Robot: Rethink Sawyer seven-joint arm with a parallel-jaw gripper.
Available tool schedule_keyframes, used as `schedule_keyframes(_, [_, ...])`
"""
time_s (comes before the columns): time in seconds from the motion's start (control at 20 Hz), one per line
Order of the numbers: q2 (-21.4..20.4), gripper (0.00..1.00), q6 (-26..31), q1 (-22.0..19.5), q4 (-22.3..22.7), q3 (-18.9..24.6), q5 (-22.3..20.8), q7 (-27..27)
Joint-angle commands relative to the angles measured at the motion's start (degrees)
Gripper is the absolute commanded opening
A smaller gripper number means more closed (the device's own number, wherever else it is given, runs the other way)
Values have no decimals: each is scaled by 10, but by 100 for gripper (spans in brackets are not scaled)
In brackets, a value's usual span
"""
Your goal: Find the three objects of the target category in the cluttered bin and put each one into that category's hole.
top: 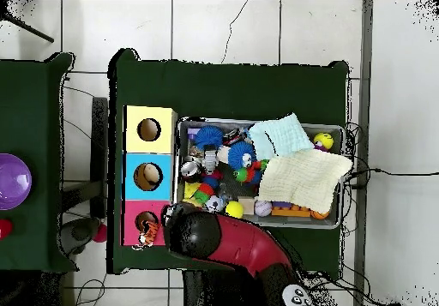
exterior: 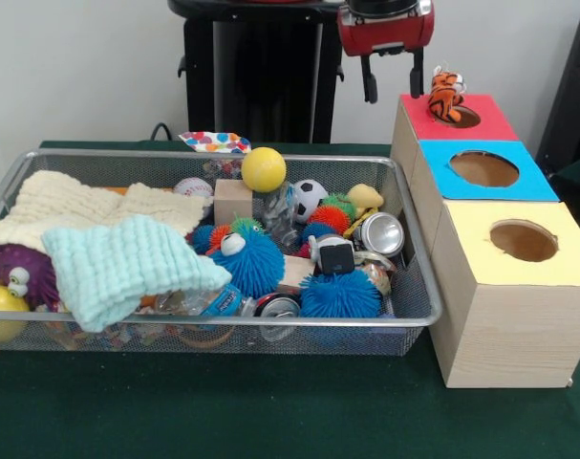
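Note:
The orange black-striped tiger sits upright at the far rim of the red-faced hole of the wooden box, partly over the opening; it also shows in the overhead view. My gripper hangs just left of the tiger, apart from it, open and empty. A pale yellow plush lies in the wire bin at its far right, beside a silver can. I cannot make out a third plush. In the overhead view the arm covers the gripper.
The blue-faced hole and the yellow-faced hole lie nearer the camera. The bin holds a mint cloth, a cream cloth, blue puffer balls, a yellow ball, a soccer ball and cans.

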Motion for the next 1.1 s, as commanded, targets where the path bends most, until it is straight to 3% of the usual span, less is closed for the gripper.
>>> schedule_keyframes(0.05, [29,100,-43,-15,28,53,29,98])
schedule_keyframes(0.4, [66,100,-135,21,-46,-32,-96,54])
schedule_keyframes(1.1, [94,100,-183,37,-80,-71,-163,54])
